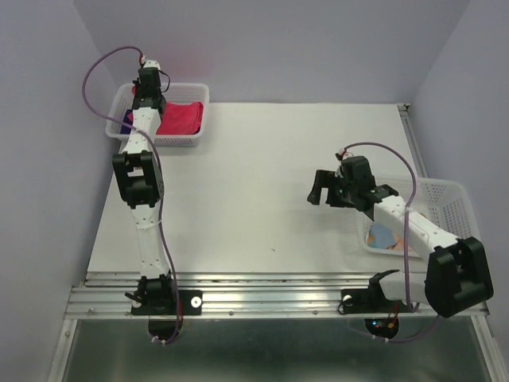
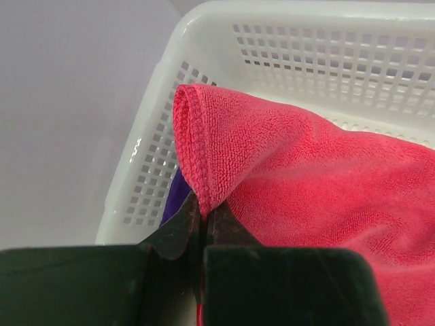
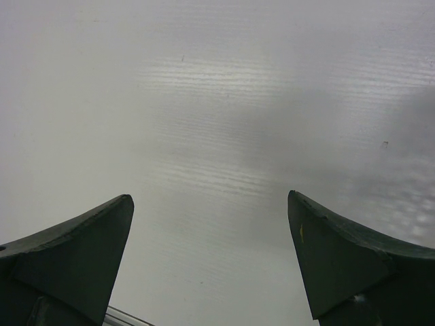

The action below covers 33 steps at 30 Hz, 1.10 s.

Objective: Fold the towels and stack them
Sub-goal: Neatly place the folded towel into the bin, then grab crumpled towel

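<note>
Inside the basket (image 2: 285,41), the left claw (image 2: 198,207) clamps the hemmed fold of the pink-red towel (image 2: 319,183). The right claw (image 3: 209,198) gapes over the counter (image 3: 217,102), well apart from it. So thin a pinch could slip during lifting.

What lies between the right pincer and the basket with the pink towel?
Nothing: in the top view the table is bare from the right pincer to that basket.

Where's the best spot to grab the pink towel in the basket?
Grab the stitched edge of the pink towel, next to the basket wall, probably coming from above. That fold stands up higher than the flat rest of the cloth, so jaws can close on both sides of it. The left gripper has its jaws shut right there.
</note>
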Motion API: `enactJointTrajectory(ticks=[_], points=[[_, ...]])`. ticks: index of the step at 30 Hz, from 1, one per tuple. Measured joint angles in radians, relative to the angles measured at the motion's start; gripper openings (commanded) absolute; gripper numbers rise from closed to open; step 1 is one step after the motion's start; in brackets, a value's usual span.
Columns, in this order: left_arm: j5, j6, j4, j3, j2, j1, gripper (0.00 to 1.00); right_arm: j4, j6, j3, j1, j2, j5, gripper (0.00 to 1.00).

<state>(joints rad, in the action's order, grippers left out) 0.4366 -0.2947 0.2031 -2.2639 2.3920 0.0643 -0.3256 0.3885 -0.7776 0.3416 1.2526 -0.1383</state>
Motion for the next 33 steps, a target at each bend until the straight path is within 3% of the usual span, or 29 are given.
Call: enactJointTrajectory(ticks=[1,2,3,4,5,7,15,21,27,30,33], points=[[-0.001,-0.003,-0.001,0.0,0.008,0.003,0.15,0.0,0.0,-0.001,0.0,0.005,0.0,1.0],[0.001,-0.006,-0.001,0.0,0.014,0.005,0.43,0.0,0.0,-0.004,0.0,0.012,0.0,1.0],[0.002,-0.011,-0.001,-0.001,0.02,0.006,0.55,0.0,0.0,-0.008,0.0,0.02,0.0,1.0],[0.004,-0.015,0.003,-0.002,0.024,0.006,0.6,0.001,0.0,-0.013,0.0,0.027,0.0,1.0],[0.01,-0.015,0.006,-0.01,0.032,0.009,0.8,0.0,0.0,-0.017,0.0,0.032,0.0,1.0],[0.026,-0.018,0.011,-0.032,0.051,0.01,0.89,-0.001,0.0,-0.028,0.0,0.041,0.005,1.0],[0.033,0.032,0.048,-0.038,0.029,0.01,0.99,-0.037,0.029,-0.127,0.0,0.05,0.122,1.0],[-0.069,0.137,0.079,0.094,-0.212,-0.005,0.99,-0.122,0.1,-0.23,-0.046,0.042,0.329,1.0],[-0.247,0.313,-0.034,0.454,-0.644,-0.08,0.99,-0.238,0.163,-0.239,-0.349,-0.05,0.463,1.0],[-0.247,0.373,-0.09,0.631,-0.821,-0.21,0.99,-0.274,0.196,-0.21,-0.506,-0.091,0.499,1.0],[-0.253,0.452,-0.134,0.744,-0.883,-0.327,0.99,-0.28,0.237,-0.129,-0.622,-0.103,0.504,1.0]])
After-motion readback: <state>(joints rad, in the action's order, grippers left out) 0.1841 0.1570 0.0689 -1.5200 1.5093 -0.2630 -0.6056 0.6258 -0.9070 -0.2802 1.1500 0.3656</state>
